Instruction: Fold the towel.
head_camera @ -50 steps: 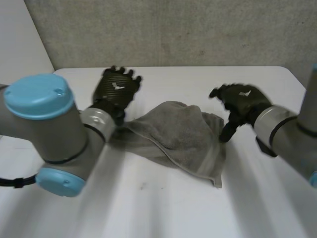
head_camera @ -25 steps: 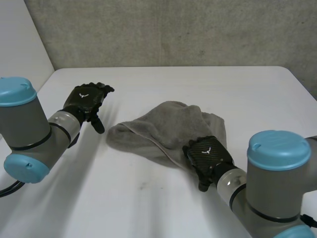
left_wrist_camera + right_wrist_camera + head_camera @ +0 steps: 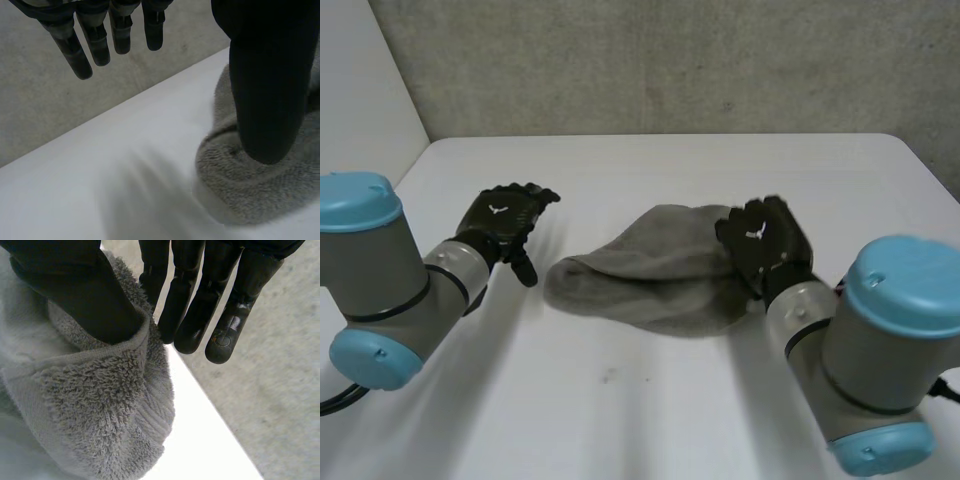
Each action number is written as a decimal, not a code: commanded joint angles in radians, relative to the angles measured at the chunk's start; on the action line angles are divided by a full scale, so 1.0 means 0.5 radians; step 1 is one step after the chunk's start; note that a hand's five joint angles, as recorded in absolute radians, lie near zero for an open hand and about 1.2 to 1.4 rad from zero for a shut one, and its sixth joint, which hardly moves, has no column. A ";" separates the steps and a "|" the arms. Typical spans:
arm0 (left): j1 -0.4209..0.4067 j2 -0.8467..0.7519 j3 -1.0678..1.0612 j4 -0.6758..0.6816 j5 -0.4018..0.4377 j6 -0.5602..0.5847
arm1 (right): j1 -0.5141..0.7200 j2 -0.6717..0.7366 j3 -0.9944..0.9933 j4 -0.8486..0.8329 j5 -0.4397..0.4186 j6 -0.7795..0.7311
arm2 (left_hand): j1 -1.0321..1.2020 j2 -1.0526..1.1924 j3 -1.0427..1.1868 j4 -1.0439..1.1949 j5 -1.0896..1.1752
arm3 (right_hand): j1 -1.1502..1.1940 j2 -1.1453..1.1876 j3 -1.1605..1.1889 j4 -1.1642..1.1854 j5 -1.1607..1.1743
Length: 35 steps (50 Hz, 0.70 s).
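Black left hand [image 3: 270, 75] seen along its palm: straight fingers [image 3: 95, 40] hang above the white table [image 3: 100, 175]; the thumb overlaps the rounded end of a grey terry-cloth towel [image 3: 260, 190]. Grey concrete wall [image 3: 40, 105] behind.

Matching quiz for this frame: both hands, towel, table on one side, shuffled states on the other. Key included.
Column one:
1. left hand
2. right hand
3. towel
4. table

Column two:
A. pinches the towel's edge between thumb and fingers
B. white, carries everything else
C. fingers straight, holding nothing, beside the towel
D. grey, bunched in a rounded heap

Pairs: 1-C, 2-A, 3-D, 4-B
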 commanded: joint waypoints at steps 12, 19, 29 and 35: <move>-0.225 -0.242 0.089 0.195 0.040 -0.257 | -0.052 -0.534 -0.312 0.622 -0.150 0.026 | 0.027 0.043 0.034 0.040 0.033 | 0.915 0.448 0.434 0.414 0.501; -0.274 -0.356 0.184 0.192 0.040 -0.267 | -0.067 -0.703 -0.361 0.692 -0.156 0.011 | 0.268 0.284 0.275 0.281 0.274 | 0.915 0.448 0.434 0.414 0.501; -0.277 -0.433 0.273 0.207 0.010 -0.251 | -0.245 -0.731 -0.401 0.818 -0.230 -0.029 | 2.358 2.374 2.365 2.371 2.364 | 0.915 0.448 0.434 0.414 0.501; -0.250 -0.243 0.344 0.235 0.010 -0.193 | -0.423 -0.467 -0.496 0.944 -0.383 -0.210 | 2.358 2.374 2.365 2.371 2.364 | 0.915 0.448 0.434 0.414 0.501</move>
